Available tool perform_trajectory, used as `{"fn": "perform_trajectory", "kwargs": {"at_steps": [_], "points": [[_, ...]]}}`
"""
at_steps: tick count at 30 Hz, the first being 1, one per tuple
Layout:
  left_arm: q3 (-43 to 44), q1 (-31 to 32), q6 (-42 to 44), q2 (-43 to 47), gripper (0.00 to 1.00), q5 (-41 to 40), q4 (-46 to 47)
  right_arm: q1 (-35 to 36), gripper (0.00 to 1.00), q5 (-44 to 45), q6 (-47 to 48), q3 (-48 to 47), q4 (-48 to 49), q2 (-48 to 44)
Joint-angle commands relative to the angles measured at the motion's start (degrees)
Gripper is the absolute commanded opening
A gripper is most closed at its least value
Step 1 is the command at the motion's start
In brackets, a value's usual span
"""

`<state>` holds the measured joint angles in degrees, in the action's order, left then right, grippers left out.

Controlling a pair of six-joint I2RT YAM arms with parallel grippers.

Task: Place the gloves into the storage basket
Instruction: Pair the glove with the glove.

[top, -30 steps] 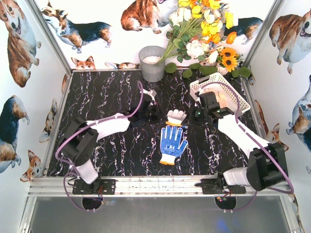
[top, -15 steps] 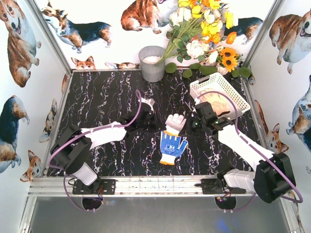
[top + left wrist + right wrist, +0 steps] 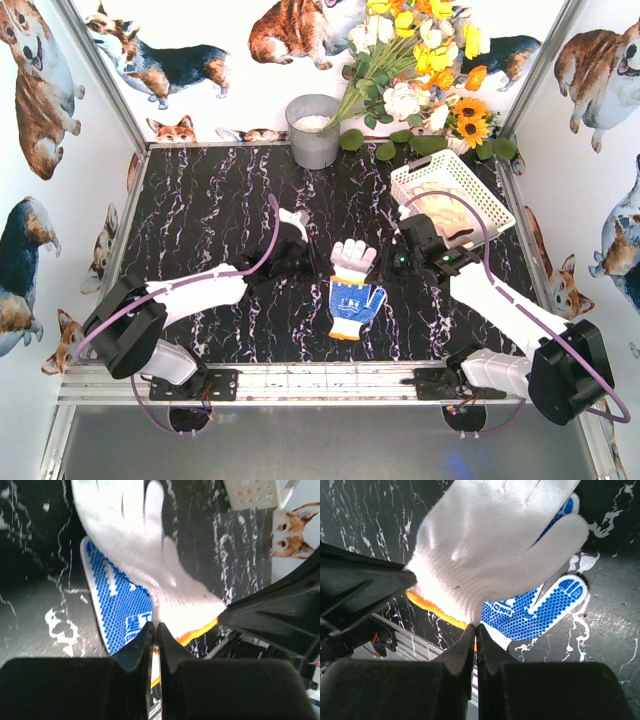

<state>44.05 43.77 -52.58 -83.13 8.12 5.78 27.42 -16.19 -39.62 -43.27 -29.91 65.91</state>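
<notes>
A white knit glove with an orange cuff point(image 3: 355, 257) hangs between my two grippers, a little above the black table. My left gripper point(image 3: 318, 266) is shut on its cuff edge, as the left wrist view point(image 3: 155, 629) shows. My right gripper point(image 3: 393, 262) is shut on the same cuff from the other side, as the right wrist view point(image 3: 475, 629) shows. A blue-dotted glove point(image 3: 355, 303) lies flat just below, also in the wrist views point(image 3: 117, 615) point(image 3: 540, 612). The white slotted storage basket point(image 3: 485, 205) stands at the back right with a cream glove point(image 3: 445, 208) inside.
A grey metal bucket point(image 3: 314, 130) stands at the back centre. A bunch of flowers point(image 3: 420, 70) leans over the back right, above the basket. Corgi-print walls close the left, right and back sides. A metal rail point(image 3: 320, 380) runs along the near edge.
Both grippers have moved toward the near side with the white glove. The white glove has moved toward the near side and now partly covers the blue-dotted glove.
</notes>
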Motion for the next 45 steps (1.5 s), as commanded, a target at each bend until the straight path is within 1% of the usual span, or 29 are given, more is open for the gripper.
{"fn": "perform_trajectory", "kwargs": {"at_steps": [1, 9, 18, 22, 31, 36, 45], "points": [[-3.9, 1.2, -0.2, 1.0, 0.00, -0.4, -1.2, 1.4, 0.00, 2.3, -1.5, 1.7, -0.5, -3.5], [-6.5, 3.8, -0.7, 1.4, 0.00, 1.3, -1.9, 4.8, 0.00, 2.6, -4.5, 5.7, 1.1, -3.9], [-8.2, 5.1, -0.6, 1.6, 0.00, 3.0, -3.8, 7.9, 0.00, 3.4, -8.1, 9.3, 4.1, -3.1], [-8.6, 5.4, -0.6, 3.2, 0.00, 3.7, -4.7, 9.0, 0.00, 4.1, -8.6, 9.1, 2.9, -3.7], [-6.9, 6.8, 0.3, 6.9, 0.00, 3.5, -8.2, 12.9, 0.00, 6.8, -11.0, 7.9, -1.2, -8.5], [-6.6, 8.9, 0.5, 8.4, 0.00, 2.9, -10.8, 14.3, 0.00, 7.9, -12.4, 8.7, -3.1, -11.5], [-8.0, 13.0, -1.6, 8.2, 0.00, 2.7, -12.2, 17.5, 0.00, 7.4, -14.9, 11.6, -5.1, -13.1]]}}
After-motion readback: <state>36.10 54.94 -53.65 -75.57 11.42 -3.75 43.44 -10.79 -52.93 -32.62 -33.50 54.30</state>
